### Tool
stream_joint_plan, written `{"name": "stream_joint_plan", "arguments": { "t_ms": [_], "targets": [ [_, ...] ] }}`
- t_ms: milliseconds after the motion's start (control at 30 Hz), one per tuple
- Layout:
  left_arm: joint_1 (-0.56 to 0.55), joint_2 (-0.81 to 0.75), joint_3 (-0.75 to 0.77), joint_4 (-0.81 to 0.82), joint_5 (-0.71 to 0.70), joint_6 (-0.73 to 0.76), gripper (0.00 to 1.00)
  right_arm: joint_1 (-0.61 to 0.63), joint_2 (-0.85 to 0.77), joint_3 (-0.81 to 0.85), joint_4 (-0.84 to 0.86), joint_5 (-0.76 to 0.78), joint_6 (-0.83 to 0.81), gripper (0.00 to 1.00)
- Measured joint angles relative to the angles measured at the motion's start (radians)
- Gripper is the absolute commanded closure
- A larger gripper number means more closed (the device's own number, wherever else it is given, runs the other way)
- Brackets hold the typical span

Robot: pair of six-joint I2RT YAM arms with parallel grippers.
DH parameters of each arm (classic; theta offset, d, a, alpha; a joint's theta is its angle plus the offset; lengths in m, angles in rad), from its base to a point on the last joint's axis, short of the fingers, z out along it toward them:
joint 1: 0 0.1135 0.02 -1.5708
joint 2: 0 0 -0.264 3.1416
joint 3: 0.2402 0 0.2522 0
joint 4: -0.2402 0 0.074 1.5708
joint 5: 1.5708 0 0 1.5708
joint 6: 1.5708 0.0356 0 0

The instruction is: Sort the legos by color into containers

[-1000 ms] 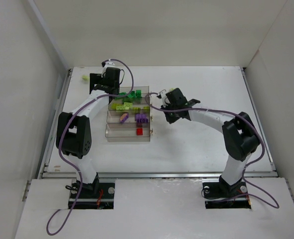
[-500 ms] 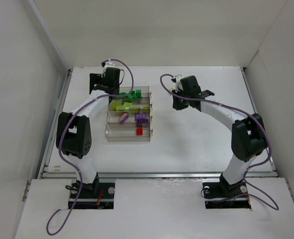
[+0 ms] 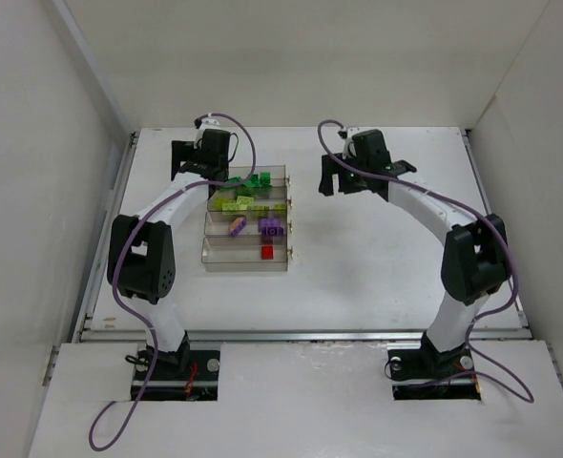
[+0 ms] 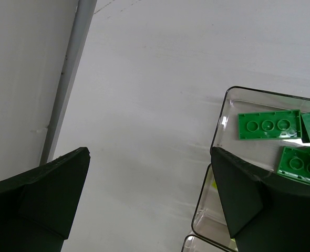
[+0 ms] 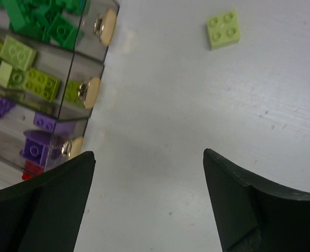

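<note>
**Top external.** The containers [image 3: 226, 258] sat left of centre on the tabletop [image 3: 386, 258], with the legos [image 3: 270, 226] grouped 1 colour per bin, as the sort demands. The left hand [image 3: 180, 158] hung by the tray's far-left corner. The right hand [image 3: 331, 177] hung apart to its right.

**Left wrist.** The fingers were spread and empty, beside the dark green legos [image 4: 268, 125] in the end bin.

**Right wrist.** The fingers were spread, empty and angled down at the tabletop. 1 yellow-green lego [image 5: 223, 29] lay loose ahead, outside the bins, probably the next pick.
</note>
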Motion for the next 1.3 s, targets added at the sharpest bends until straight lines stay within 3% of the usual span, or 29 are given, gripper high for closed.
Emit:
{"name": "stream_joint_plan", "arguments": {
  "t_ms": [33,133,300,433,633,1033,1133,1200,1300],
  "targets": [
    [0.000,0.000,0.000,0.000,0.000,0.000,0.00,-0.006,0.014,0.024,0.000,0.005,0.010,0.02],
    [0.000,0.000,0.000,0.000,0.000,0.000,0.00,-0.015,0.092,0.145,-0.013,0.039,0.040,0.00],
    [0.000,0.000,-0.004,0.003,0.000,0.004,0.00,-0.018,0.352,0.480,-0.099,0.132,0.061,0.00],
    [0.000,0.000,-0.019,0.008,-0.001,0.008,0.00,-0.018,0.541,0.658,-0.183,0.208,0.068,0.00],
    [-0.002,0.000,-0.023,0.009,-0.001,0.010,0.00,-0.018,0.707,0.795,-0.300,0.302,0.074,0.00],
    [-0.024,0.000,-0.024,0.015,-0.007,0.015,0.00,-0.018,0.787,0.913,-0.348,0.348,0.064,0.00],
    [-0.034,0.000,-0.024,0.015,-0.014,0.021,0.00,-0.018,0.791,0.922,-0.347,0.352,0.053,0.10],
    [-0.043,0.000,-0.024,0.016,-0.015,0.026,0.00,-0.018,0.794,0.928,-0.348,0.356,0.045,0.28],
    [-0.050,0.000,-0.024,0.021,-0.020,0.032,0.00,-0.016,0.798,0.933,-0.348,0.359,0.034,0.46]
  ]
}}
